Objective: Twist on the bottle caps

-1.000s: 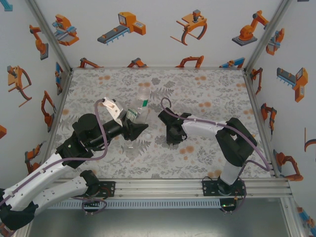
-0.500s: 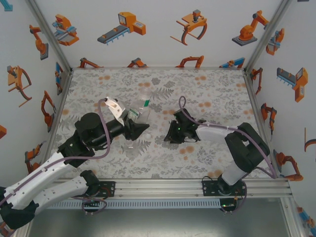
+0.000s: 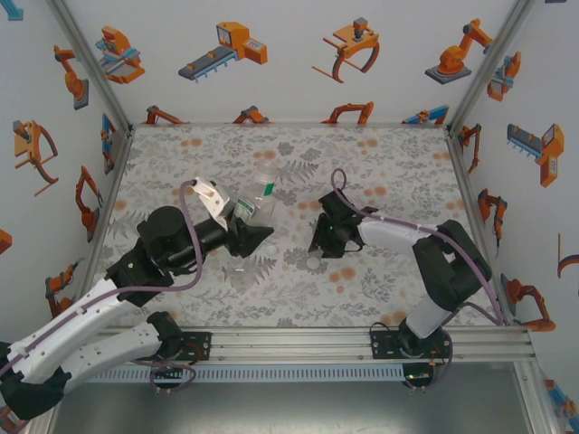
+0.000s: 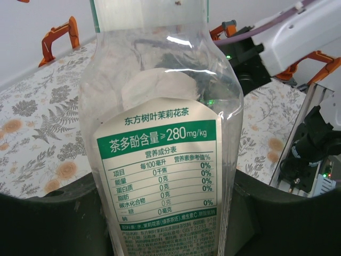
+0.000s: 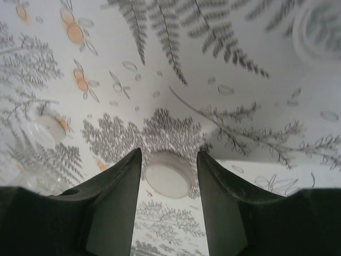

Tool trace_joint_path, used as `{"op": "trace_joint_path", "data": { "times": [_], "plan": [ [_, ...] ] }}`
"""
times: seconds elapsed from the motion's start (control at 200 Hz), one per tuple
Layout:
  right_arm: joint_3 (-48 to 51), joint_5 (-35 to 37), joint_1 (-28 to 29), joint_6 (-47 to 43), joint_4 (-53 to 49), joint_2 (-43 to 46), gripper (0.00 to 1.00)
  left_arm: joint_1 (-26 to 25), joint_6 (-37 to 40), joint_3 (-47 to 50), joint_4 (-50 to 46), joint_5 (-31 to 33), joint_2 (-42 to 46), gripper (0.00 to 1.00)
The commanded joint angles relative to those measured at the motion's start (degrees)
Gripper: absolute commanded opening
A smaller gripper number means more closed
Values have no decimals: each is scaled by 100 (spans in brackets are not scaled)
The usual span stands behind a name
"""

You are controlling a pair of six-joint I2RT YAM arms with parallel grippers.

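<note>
Left pincer (image 3: 251, 237), mine, stays clenched on the clear tea bottle (image 4: 160, 133) with its green-and-white label, left of centre over the floral table (image 3: 389, 172). My right pincer (image 5: 168, 154) has shifted sideways. Its jaws have just parted and straddle a white cap (image 5: 169, 174) lying flat, ungripped. Judgement: pick-up is next, screwing not begun.

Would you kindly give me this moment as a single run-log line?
left gripper: shut on labelled bottle | right gripper: jaws open astride white cap lying on table
</note>
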State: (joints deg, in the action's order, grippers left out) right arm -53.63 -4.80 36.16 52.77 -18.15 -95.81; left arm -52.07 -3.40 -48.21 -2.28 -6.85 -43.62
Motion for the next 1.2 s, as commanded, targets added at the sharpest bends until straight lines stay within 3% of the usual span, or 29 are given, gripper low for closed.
{"op": "trace_joint_path", "data": {
  "times": [0.0,0.18,0.446,1.197],
  "plan": [
    [-667,761,224,-531,-1192,-560,49,22,-12,-154,1,51,186,26],
    [-1622,1350,719,-962,-2200,-1227,52,22,-20,-128,-20,94,278,26],
    [-1635,1385,1176,-989,-2442,-1217,53,20,-68,-102,53,19,219,26],
    [-1487,1211,1262,-777,-2476,-922,46,15,-152,-69,178,-18,161,26]
  ]
}}
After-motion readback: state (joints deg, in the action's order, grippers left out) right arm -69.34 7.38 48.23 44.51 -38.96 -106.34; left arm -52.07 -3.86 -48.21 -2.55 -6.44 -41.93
